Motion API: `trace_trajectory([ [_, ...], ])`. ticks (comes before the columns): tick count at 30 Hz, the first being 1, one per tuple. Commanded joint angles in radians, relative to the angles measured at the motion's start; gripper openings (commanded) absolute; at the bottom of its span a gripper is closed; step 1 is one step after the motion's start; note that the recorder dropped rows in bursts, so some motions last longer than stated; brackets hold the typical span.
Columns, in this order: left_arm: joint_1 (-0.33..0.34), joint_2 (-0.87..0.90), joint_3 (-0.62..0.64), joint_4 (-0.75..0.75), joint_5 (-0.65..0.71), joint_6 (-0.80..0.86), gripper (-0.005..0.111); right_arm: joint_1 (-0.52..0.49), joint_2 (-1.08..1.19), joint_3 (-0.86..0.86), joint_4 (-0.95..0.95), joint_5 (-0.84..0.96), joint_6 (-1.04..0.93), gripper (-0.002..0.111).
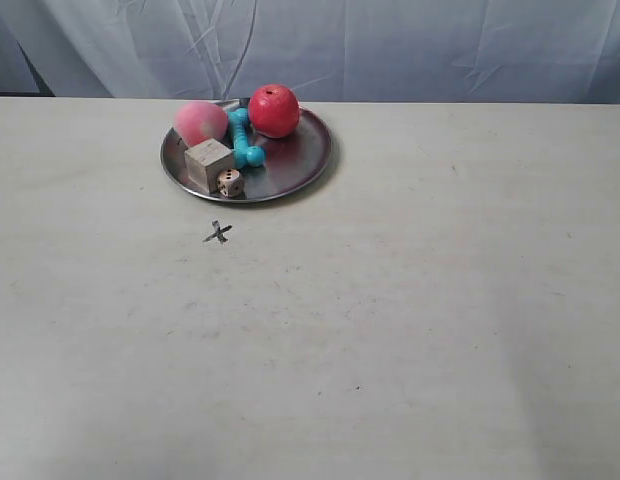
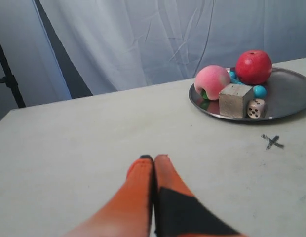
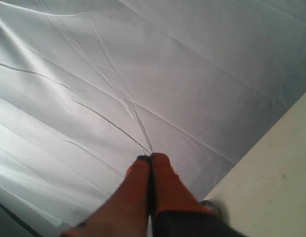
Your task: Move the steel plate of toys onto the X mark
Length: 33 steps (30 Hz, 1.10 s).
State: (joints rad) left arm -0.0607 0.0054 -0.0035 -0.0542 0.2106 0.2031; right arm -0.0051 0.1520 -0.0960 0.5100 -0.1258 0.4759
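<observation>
Ahead, steel plate (image 2: 290, 93) sits beyond left gripper (image 2: 153, 159).

The one sign to be read is an X mark (image 1: 218, 233), a dark grey cross hand-drawn in two thin strokes on the pale table (image 1: 410, 330). It lies near the steel plate (image 1: 305, 160), apart from its rim. The small die (image 2: 256, 108) in that plate, just beside the wooden cube (image 2: 235, 100), bears dark dots on its faces. They are too small to count.
</observation>
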Motion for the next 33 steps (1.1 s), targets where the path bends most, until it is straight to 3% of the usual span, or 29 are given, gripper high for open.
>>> trace_trajectory([
  [1,-0.002,-0.005,0.003,0.004,-0.205,-0.004,0.0,-0.005,0.007,-0.009,-0.016,0.025,-0.006,0.0],
  [4,-0.002,-0.005,0.003,0.004,-0.469,-0.004,0.0,-0.005,0.018,-0.009,-0.016,0.071,-0.006,0.0],
  [9,-0.002,-0.005,0.003,0.004,-1.045,-0.006,0.0,-0.005,0.044,-0.009,-0.014,0.131,-0.006,0.0],
  [11,-0.002,-0.005,0.003,-0.08,-1.133,-0.028,0.0,-0.005,0.044,-0.009,-0.014,0.131,-0.006,0.0],
  [13,-0.002,-0.005,-0.044,-0.293,-0.977,-0.062,0.0,-0.005,0.044,-0.009,-0.014,0.131,-0.006,0.0],
  [14,-0.002,-0.005,-0.085,-0.464,-0.821,0.01,0.0,-0.005,0.044,-0.009,-0.014,0.131,-0.006,0.0],
  [15,-0.002,-0.005,-0.111,-0.577,-0.755,0.15,0.0,-0.005,0.045,-0.009,-0.014,0.119,-0.006,0.0],
  [17,-0.002,0.058,-0.159,-0.757,-0.711,0.399,0.0,-0.005,0.045,-0.009,-0.014,0.099,-0.006,0.0],
  [19,-0.002,0.157,-0.2,-0.833,-0.762,0.434,0.0,-0.005,0.045,-0.012,-0.014,0.083,-0.006,0.0],
  [21,-0.002,0.275,-0.253,-0.835,-0.804,0.436,0.0,-0.005,0.046,-0.03,-0.014,0.086,-0.006,0.0],
  [25,-0.002,0.584,-0.41,-0.666,-0.79,0.434,0.0,-0.005,0.102,-0.099,-0.021,0.025,-0.006,0.0],
  [30,-0.002,0.989,-0.719,-0.538,-0.621,0.343,0.0,-0.005,0.279,-0.233,-0.218,-0.209,-0.01,0.0],
  [33,-0.002,1.162,-0.909,-0.538,-0.462,0.305,0.0,-0.005,0.434,-0.359,-0.331,-0.185,-0.01,0.0],
])
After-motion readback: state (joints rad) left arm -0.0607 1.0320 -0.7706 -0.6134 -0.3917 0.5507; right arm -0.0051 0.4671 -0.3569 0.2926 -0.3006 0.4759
